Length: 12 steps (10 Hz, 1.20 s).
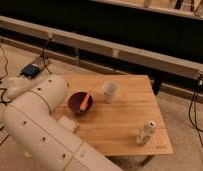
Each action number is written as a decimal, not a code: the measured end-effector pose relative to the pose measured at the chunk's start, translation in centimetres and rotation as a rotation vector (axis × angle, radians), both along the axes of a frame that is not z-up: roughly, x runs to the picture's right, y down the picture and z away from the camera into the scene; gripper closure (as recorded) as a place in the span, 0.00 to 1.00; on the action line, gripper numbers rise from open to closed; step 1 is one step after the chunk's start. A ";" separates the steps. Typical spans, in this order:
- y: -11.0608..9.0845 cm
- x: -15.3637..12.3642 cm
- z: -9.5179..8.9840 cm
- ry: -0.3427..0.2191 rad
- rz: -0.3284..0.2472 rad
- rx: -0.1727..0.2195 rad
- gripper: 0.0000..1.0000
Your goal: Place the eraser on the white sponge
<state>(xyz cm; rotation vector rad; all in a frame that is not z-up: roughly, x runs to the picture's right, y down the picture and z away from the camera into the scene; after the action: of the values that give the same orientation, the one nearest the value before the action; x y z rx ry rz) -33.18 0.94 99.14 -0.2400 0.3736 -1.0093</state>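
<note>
Dim, warm light from above; soft short shadows on worktop (120, 125); far side of room near black; pale arm (40, 130) brightest; tool outside view.

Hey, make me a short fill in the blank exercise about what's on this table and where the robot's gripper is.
1. The dark bowl holds an ___ object.
2. In the camera view, the white cup stands to the ___ of the bowl.
3. Bowl and cup both rest on a ___ table.
4. The gripper is ___ of view; only the white arm shows, at the left.

Missing words: orange; right; wooden; out
</note>
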 end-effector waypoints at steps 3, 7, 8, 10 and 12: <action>0.4 -0.4 0.7 -0.002 -0.031 -0.020 0.35; 1.0 -1.0 1.4 -0.009 -0.071 -0.044 0.37; 1.1 -1.1 1.5 -0.010 -0.079 -0.048 0.44; 1.0 -1.2 1.6 -0.012 -0.091 -0.051 0.68; 1.1 -1.1 1.6 -0.010 -0.089 -0.053 0.88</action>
<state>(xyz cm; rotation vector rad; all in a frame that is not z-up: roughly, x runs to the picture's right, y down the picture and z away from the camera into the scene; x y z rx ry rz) -34.32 2.02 100.74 -0.2681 0.3516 -1.1088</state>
